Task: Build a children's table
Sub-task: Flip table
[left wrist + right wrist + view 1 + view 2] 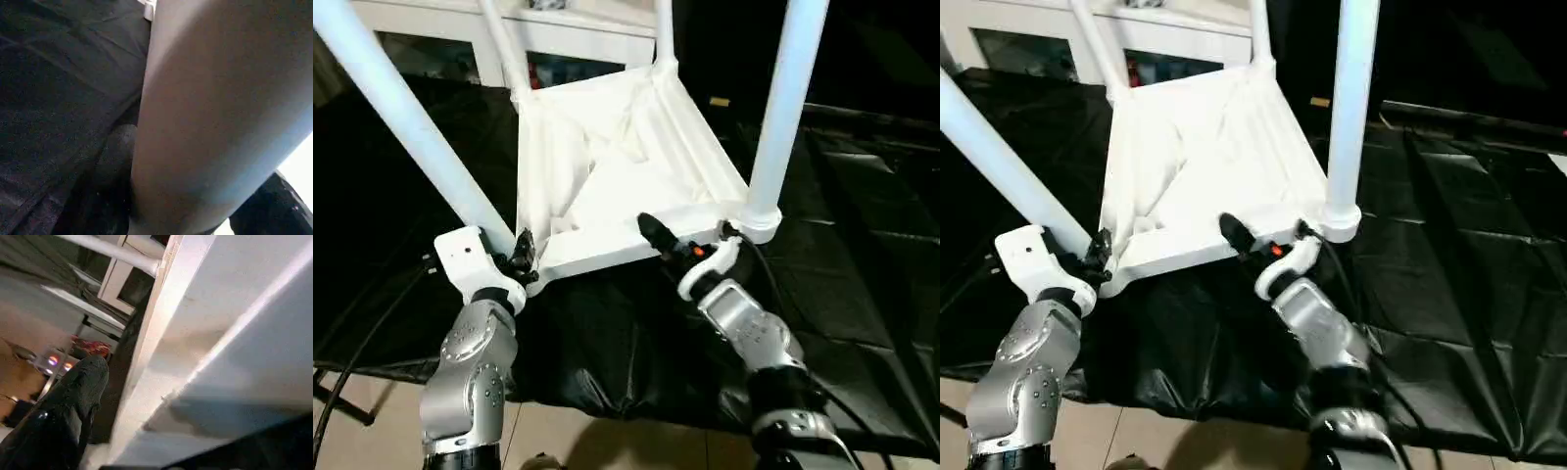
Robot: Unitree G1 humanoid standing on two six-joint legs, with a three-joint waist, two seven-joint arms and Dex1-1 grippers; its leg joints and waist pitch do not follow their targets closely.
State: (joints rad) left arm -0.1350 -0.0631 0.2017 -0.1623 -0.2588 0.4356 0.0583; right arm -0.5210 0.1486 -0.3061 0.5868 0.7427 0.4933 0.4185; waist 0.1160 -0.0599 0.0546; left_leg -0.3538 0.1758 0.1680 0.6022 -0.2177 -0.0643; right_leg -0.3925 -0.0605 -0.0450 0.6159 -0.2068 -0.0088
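White plastic dominates the scene: the children's table lies upside down on the black-sheeted folding table, its ribbed underside facing up and all four tapered legs seated in the rounded corner sockets and rising out of the top of the head views. The near left leg slants up and away to the left, while the near right leg stands close to upright in its socket at the near right corner. The left gripper sits at the near left corner, right at the foot of the slanted leg; in the left wrist view the leg's tube runs close between the two black fingers, so this gripper is clamped around the near left leg (just above its socket). The right gripper reaches in over the near edge of the tabletop, a little left of the near right corner, its jaws spread wide and grasping nothing; in the right wrist view one black finger lies just beside the white edge of the top, and whether it touches cannot be told. Beyond the far edge stands a white cabinet with glass doors. Pale floor shows below the black sheet's hanging front.
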